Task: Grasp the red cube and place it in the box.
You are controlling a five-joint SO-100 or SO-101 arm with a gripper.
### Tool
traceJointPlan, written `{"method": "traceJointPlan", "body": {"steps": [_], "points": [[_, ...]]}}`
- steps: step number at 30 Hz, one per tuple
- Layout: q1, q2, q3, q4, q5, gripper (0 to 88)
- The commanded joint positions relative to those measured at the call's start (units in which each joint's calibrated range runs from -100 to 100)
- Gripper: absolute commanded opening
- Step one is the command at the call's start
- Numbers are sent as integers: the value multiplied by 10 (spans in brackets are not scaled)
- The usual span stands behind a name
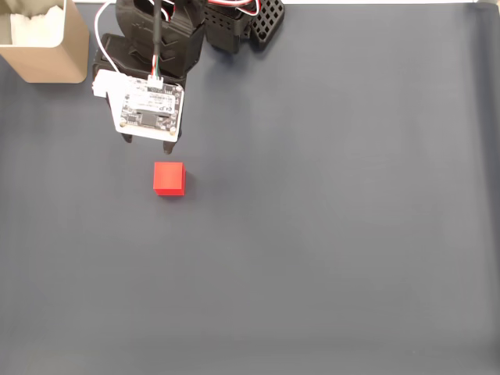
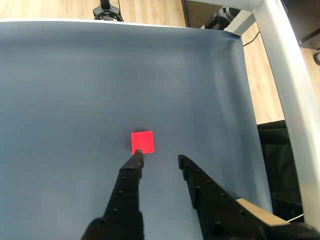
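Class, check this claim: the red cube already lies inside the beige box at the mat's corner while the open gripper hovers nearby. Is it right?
Not right. The fixed view shows the red cube on the mat, outside the box. The gripper is open, as stated.

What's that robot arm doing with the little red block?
The arm is going after the red cube, which sits alone on the dark grey mat. Its end effector is open, pointing at the cube in the wrist view, not gripping it yet. The box waits at the fixed view's top left corner.
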Motion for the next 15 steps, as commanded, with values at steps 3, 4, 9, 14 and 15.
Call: {"method": "traceJointPlan", "body": {"steps": [3,4,9,14,15], "points": [[-2,3,-6,-7,3,165],[-2,3,-1,-7,6,166],[-6,2,21,-16,7,196],[-16,7,31,-27,-1,236],[-19,7,33,-31,-5,254]]}}
